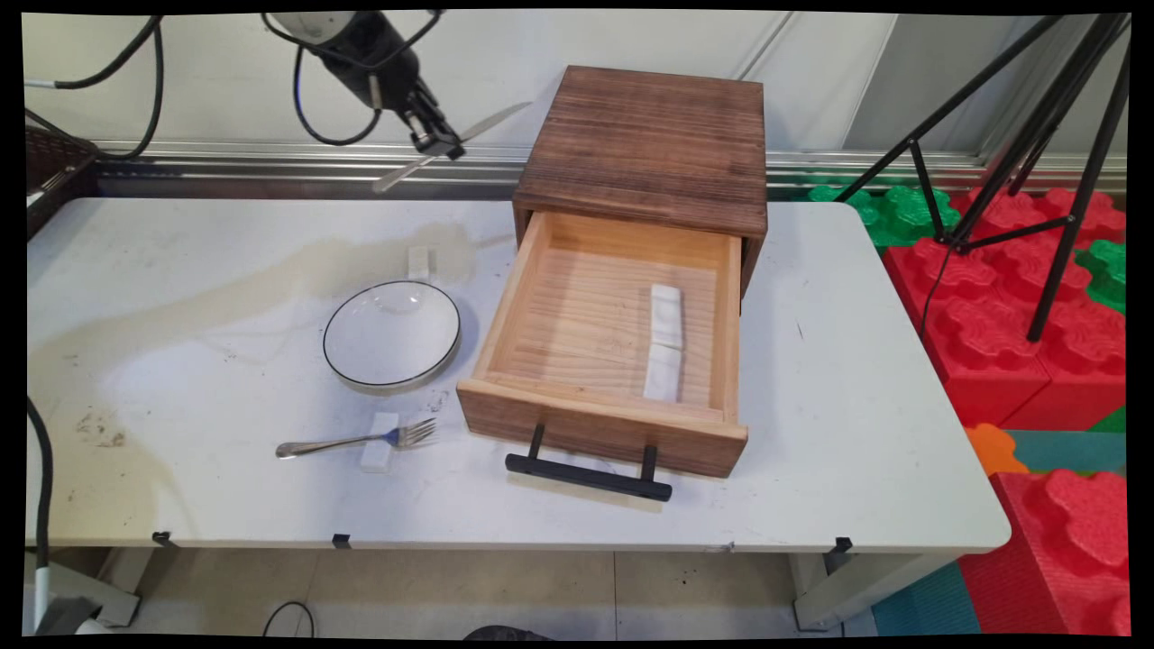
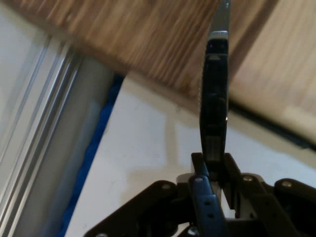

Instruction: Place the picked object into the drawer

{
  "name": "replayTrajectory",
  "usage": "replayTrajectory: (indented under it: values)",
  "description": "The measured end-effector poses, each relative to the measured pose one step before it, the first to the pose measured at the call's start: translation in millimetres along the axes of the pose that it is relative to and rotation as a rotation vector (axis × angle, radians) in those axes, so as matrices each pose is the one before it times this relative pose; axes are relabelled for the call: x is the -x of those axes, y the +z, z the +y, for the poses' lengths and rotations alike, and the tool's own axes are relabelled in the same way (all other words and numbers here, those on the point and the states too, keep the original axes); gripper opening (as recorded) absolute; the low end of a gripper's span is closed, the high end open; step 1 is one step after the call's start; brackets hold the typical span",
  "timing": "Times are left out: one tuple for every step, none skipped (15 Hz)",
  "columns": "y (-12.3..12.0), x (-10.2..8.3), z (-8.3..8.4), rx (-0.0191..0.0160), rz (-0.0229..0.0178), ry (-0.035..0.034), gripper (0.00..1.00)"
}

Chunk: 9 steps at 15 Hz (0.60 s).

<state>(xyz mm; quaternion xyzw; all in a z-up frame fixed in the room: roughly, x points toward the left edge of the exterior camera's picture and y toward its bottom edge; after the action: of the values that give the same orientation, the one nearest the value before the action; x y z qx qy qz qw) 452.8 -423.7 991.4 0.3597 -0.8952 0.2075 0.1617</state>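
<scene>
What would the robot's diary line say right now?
end effector: shut on knife, raised | drawer: open, two white blocks inside | fork: on table, beside bowl

I note, near side of gripper (image 1: 437, 140): white black-rimmed ceramic bowl (image 1: 392, 342), steel fork (image 1: 356, 441) beyond; brown wooden drawer box (image 1: 645, 144) rightward, open.

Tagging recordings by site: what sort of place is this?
Probably a robot lab or test bay, not a home. A camera tripod stands on red and green foam blocks, the white table backs onto a bare panel wall, and the tableware looks staged: plate, fork, wooden drawer box.
</scene>
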Motion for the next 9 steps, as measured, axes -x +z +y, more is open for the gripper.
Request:
replayTrajectory:
  values:
    - [-2.65,-7.44,9.81,0.01681,0.01391,0.01701,0.00]
    - [-1.43,-6.82,8.20,0.01519,0.01200,0.01551,0.00]
    - [-1.04,-8.11,9.31,0.01765,0.01379,0.01871,0.00]
    - [-0.47,-8.69,9.14,0.01689,0.01425,0.01987,0.00]
    - [0.38,-7.32,7.13,0.01468,0.01181,0.01680,0.00]
    - [1.20,-8.67,7.75,0.01721,0.01352,0.01963,0.00]
    - [1.71,-8.36,7.18,0.01662,0.01326,0.01916,0.00]
    - [2.35,-7.59,5.34,0.01415,0.01157,0.01756,0.00]
    - [3.09,-8.54,5.67,0.01548,0.01326,0.01930,0.00]
